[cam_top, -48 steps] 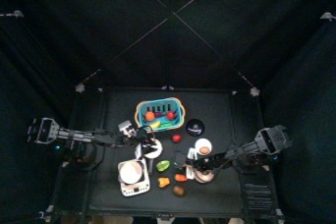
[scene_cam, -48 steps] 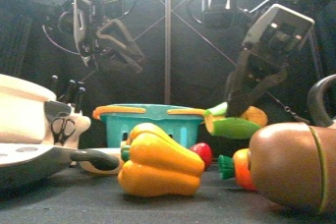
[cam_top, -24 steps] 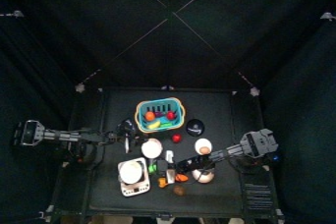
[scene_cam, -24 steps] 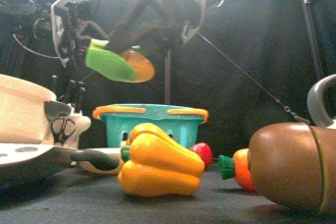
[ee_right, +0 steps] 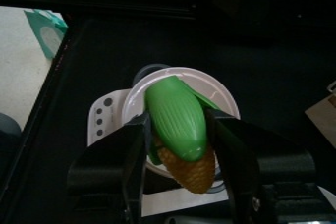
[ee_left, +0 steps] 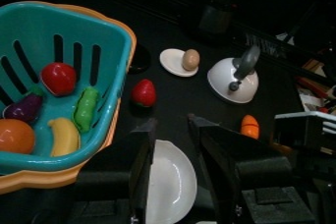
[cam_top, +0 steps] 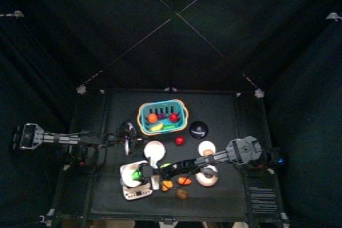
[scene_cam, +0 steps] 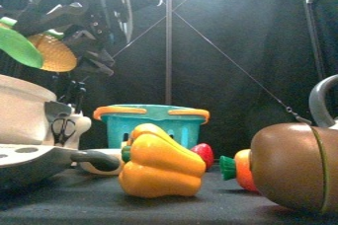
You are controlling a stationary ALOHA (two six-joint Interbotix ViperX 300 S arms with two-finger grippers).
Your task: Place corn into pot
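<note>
The corn (ee_right: 179, 135), green husk with a yellow-orange tip, is gripped in my right gripper (ee_right: 180, 138). It hangs just above the open white pot (ee_right: 210, 88). In the front view the corn (scene_cam: 36, 47) is high at the left, over the pot's rim (scene_cam: 24, 99). In the top view the right arm reaches across the table to the pot (cam_top: 134, 176) at the front left. My left gripper (ee_left: 178, 141) is open and empty, beside the teal basket (ee_left: 53, 71), and rests at the table's left (cam_top: 127, 140).
The basket (cam_top: 163, 117) holds several toy fruits. A white plate (ee_left: 171, 179), a red fruit (ee_left: 144, 92), an egg on a saucer (ee_left: 190, 61), a kettle (ee_left: 241, 71) and a carrot (ee_left: 250, 127) lie around. A yellow pepper (scene_cam: 161, 165) and a brown potato (scene_cam: 297, 165) stand at the front.
My right gripper has carried the corn from the table's right side across to the left, above the pot. The left arm has drawn back to the left.
</note>
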